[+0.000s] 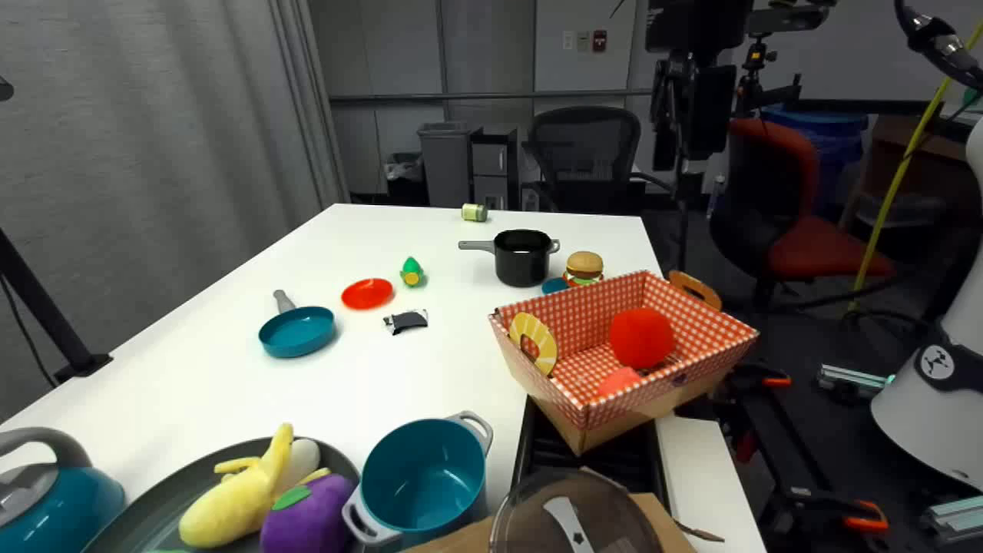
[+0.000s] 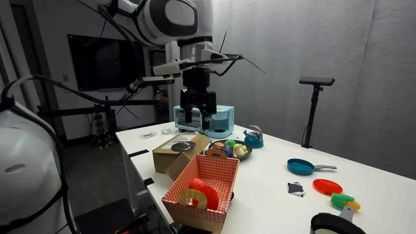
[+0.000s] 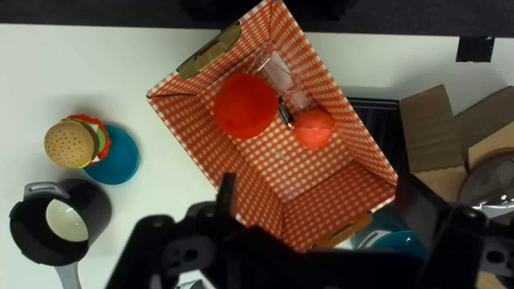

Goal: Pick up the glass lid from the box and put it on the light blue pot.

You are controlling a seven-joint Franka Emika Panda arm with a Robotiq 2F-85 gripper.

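Observation:
The glass lid (image 1: 530, 526) is round and see-through with a grey handle. It lies on top of the brown cardboard box (image 2: 164, 161), as an exterior view shows (image 2: 183, 146). In the wrist view the lid (image 3: 488, 184) is cut by the right edge, beside the box's flaps (image 3: 427, 132). The light blue pot (image 1: 422, 476) stands uncovered on the table beside the box. In the wrist view the pot (image 3: 401, 243) is partly hidden by a finger. My gripper (image 3: 323, 186) is open and empty, high above the table; it also shows in an exterior view (image 2: 197, 122).
A red-and-white checkered box (image 2: 221, 169) with red toys stands next to the cardboard box and pot. A plate of toy food (image 1: 173, 491) and a teal kettle (image 2: 253, 138) stand near the pot. A black pot (image 1: 522, 257), teal pan (image 1: 299, 330) and light blue oven (image 2: 221, 120) also stand there.

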